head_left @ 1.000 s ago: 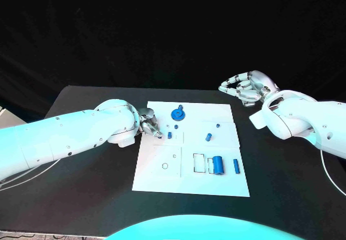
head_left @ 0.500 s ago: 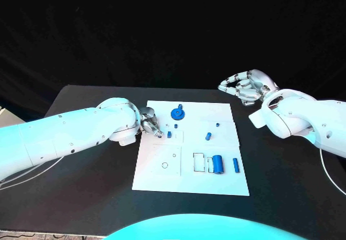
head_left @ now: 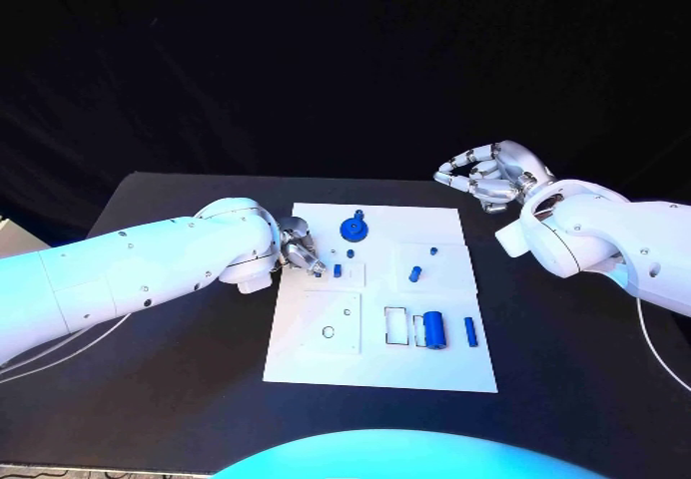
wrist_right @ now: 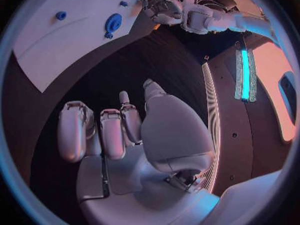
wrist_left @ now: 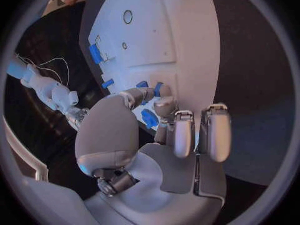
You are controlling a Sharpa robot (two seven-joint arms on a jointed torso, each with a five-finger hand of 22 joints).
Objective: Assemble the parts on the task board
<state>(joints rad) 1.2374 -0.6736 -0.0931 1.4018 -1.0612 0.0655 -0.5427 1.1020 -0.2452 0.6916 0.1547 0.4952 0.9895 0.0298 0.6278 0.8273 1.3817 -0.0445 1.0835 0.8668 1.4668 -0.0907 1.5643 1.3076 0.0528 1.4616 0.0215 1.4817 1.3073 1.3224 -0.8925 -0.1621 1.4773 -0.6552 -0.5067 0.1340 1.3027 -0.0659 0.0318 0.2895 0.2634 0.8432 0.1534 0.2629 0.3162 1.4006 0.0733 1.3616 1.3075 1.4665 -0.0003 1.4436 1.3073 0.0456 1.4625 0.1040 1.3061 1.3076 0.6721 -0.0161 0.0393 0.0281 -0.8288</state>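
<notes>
At the board's (head_left: 377,369) left edge, the left robot hand (head_left: 303,249) still pinches a small blue part (head_left: 338,269); the right robot hand (head_left: 489,175), unmoved, stays curled on nothing at upper right.

A: The task board (head_left: 381,364) is plain white, lying on a black table (head_left: 173,399).

B: The parts on it are all blue: the round disc (head_left: 355,229) a deep blue, as are the cylinder (head_left: 435,328) and the slim bar (head_left: 471,330) beside it.

A: The small peg (head_left: 414,271) is blue too, like the tiny piece (head_left: 338,269) by the left hand (head_left: 302,247).

B: That hand is silver, on a white arm (head_left: 130,274). The right hand (head_left: 489,172) is silver with darker grey seams, its arm white as well.
</notes>
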